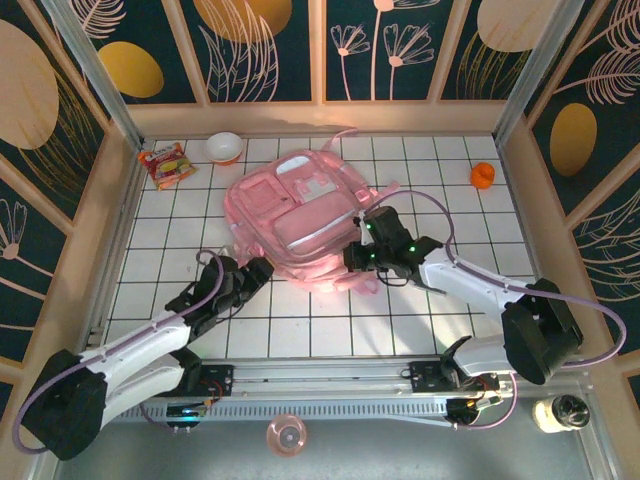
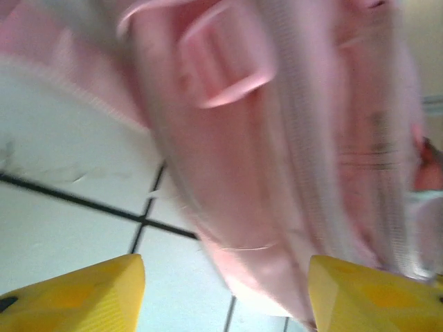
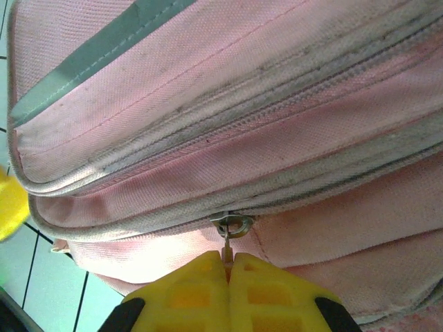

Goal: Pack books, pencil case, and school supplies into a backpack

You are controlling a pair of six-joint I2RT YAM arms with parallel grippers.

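Note:
The pink backpack (image 1: pixel 300 215) lies flat in the middle of the tiled table. My right gripper (image 1: pixel 363 252) is at its near right edge, shut on the small metal zipper pull (image 3: pixel 231 226) of a closed zip; its yellow fingertips (image 3: pixel 201 290) press together just below the slider. My left gripper (image 1: pixel 262 268) sits at the backpack's near left corner, open. Between its yellow fingers (image 2: pixel 83 290) the pink fabric (image 2: pixel 277 173) hangs blurred, touching neither pad. The books, pencil case and school supplies are hidden.
A red-orange snack packet (image 1: pixel 165 163) and a white bowl (image 1: pixel 224 147) sit at the back left. A small orange object (image 1: pixel 482 175) lies at the back right. Wooden walls ring the table. A pink round lid (image 1: pixel 286 436) rests below the front rail.

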